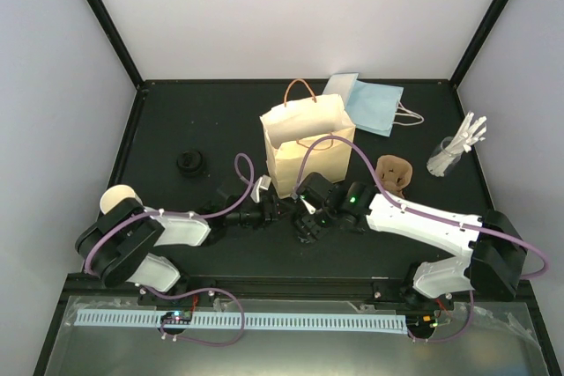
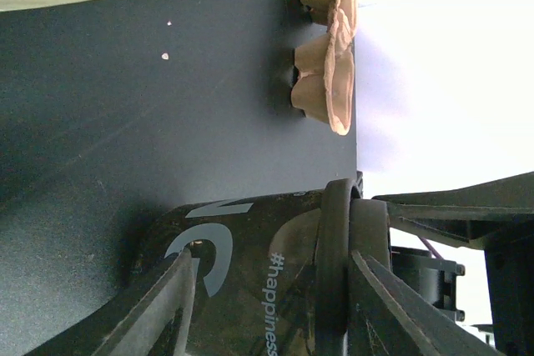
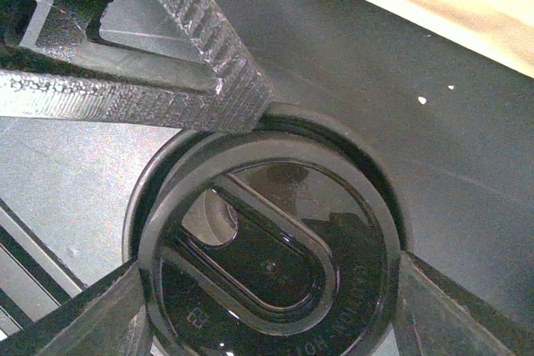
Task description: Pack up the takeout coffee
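1. Black table (image 1: 176,244) carries everything
2. Tan paper bag (image 1: 308,151) stands upright at mid-table, mouth open
3. Right gripper (image 3: 271,271) is spread wide, its fingers pressed against opposite sides of the takeout coffee (image 3: 275,206) at the black lid, gripping it
4. Left gripper (image 2: 274,263) straddles the same cup; one finger touches the lid rim, but whether it truly clamps is unclear
5. The takeout coffee is between both grippers, just in front of the bag and outside it
6. Pulp cup carrier (image 1: 395,173) lies to the bag's right

Tabletop (image 1: 176,129): matte black, few pale specks. Left wall (image 1: 44,85), far wall (image 1: 300,6), right wall (image 1: 529,112): plain white. Far-left post (image 1: 101,15), far-right post (image 1: 493,15): black. Near edge: grey ledge (image 1: 300,354) w/ white slotted strip (image 1: 291,320). Light: bright, even.
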`<state>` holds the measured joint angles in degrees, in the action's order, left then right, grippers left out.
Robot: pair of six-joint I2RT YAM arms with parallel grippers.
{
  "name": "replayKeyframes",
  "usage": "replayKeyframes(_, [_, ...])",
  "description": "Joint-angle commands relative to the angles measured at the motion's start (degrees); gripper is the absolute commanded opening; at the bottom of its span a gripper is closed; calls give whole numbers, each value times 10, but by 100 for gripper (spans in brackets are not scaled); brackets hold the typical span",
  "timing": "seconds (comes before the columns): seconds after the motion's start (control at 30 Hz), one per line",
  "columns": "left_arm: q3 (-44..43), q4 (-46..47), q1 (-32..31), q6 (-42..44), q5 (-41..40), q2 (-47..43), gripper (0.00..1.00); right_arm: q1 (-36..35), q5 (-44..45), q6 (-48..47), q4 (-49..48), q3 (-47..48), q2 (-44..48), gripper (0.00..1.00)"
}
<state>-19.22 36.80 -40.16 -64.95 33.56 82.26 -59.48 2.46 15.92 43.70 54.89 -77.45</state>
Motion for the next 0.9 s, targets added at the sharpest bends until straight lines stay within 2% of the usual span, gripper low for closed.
replayKeyframes(0.0, [19,-11,-11,16,-2,1,51,-8,-48,13,33,-22,-32,72])
replayKeyframes(0.37, [65,42,-38,3,-8,82,46,-8,-50,24,19,-29,-40,72])
replayKeyframes(0.63, [100,192,-59,-54,-13,199,41,-8,-61,27,8,-35,-48,72])
replayKeyframes(0.87, [96,155,-61,-57,-22,216,40,-8,-59,23,11,-35,-48,72])
